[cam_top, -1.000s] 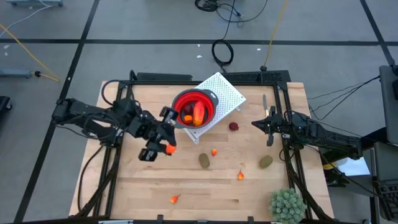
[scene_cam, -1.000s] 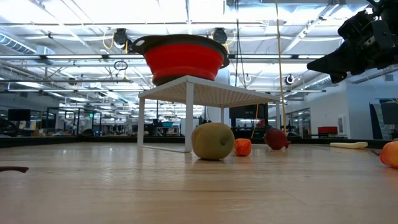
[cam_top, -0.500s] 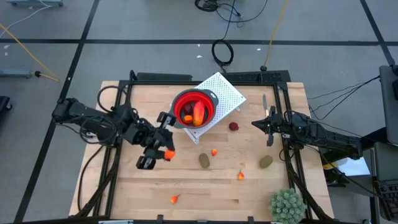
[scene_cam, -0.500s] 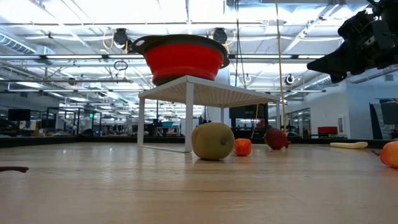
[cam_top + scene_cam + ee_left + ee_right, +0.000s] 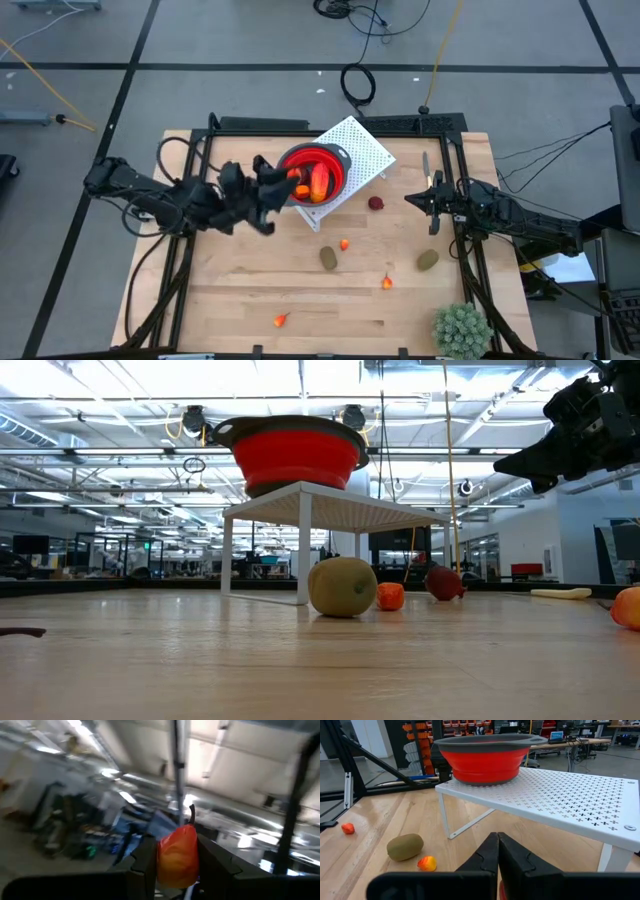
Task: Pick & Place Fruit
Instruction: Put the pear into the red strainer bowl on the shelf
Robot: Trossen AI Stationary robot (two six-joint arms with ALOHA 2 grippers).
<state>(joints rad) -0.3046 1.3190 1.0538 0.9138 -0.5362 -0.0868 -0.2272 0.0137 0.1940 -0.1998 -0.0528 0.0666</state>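
My left gripper [image 5: 278, 182] is beside the left rim of the red bowl [image 5: 335, 160], shut on a small orange-red fruit [image 5: 177, 852]. The bowl stands on a white perforated rack [image 5: 368, 148] and holds a longer red-orange piece [image 5: 320, 180] and orange bits. On the table lie two brown-green ovals [image 5: 328, 258] [image 5: 427, 260], a dark red ball [image 5: 376, 203] and orange bits [image 5: 344, 244] [image 5: 386, 283] [image 5: 281, 320]. My right gripper [image 5: 432, 195] waits shut at the table's right side, [image 5: 497, 852]. My left gripper pinches the orange-red fruit by its two sides [image 5: 162, 862] between the two fingers [image 5: 146, 862]. The fruit is lifted clear of the table, and its dark stem [image 5: 191, 814] stands out beyond the fingertips. In the wrist view the room's ceiling and equipment show behind it.
A spiky green plant [image 5: 460, 328] stands at the table's near right corner. The rack's legs [image 5: 302, 550] stand at the far middle of the table, with an oval [image 5: 342, 586], an orange bit [image 5: 390, 596] and the red ball [image 5: 444, 582] in front. Bare wood lies near left.
My left gripper, shut on the orange-red fruit throughout, first drew slightly toward the near edge, then swung up and toward the far edge to the bowl's left rim, tipping so that it points upward. The fruit went with it. My right arm kept still.
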